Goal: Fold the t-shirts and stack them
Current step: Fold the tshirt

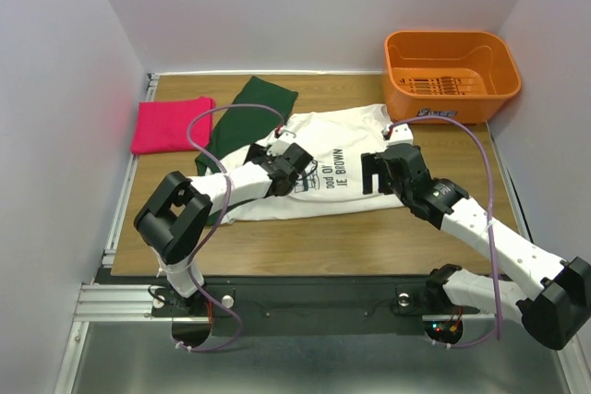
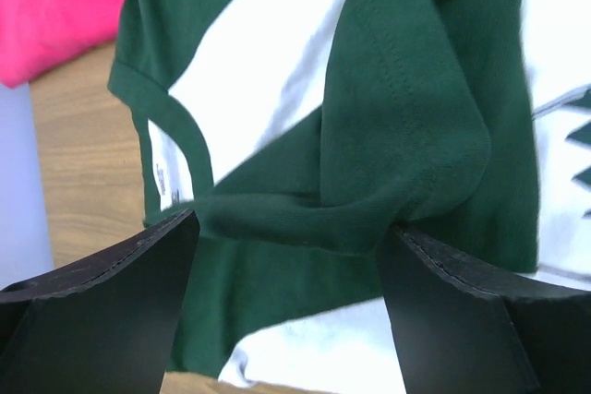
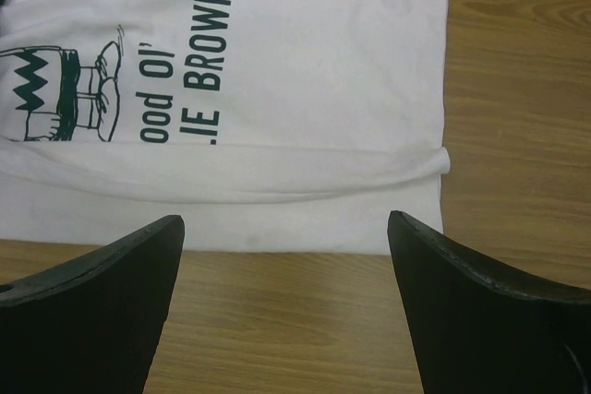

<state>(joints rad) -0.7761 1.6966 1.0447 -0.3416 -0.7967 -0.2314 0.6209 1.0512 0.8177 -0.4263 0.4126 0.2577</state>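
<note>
The white t-shirt [image 1: 343, 147] with dark green sleeves and dark green print lies spread across the middle of the table. One sleeve [image 1: 256, 106] reaches toward the back left. The pink-red t-shirt [image 1: 171, 125] lies folded at the back left corner. My left gripper [image 1: 297, 165] hovers open over the white shirt's left side. In the left wrist view, a bunched fold of green sleeve [image 2: 406, 117] sits between the wide-apart jaws of that gripper [image 2: 286, 242]. My right gripper [image 1: 374, 173] stands open above the shirt's right side, with bare wood between its fingers [image 3: 111, 292].
An orange plastic basket [image 1: 451, 71] stands at the back right corner. White walls close in the table on the left, back and right. Bare wood [image 1: 369, 242] runs along the near edge, in front of the shirt.
</note>
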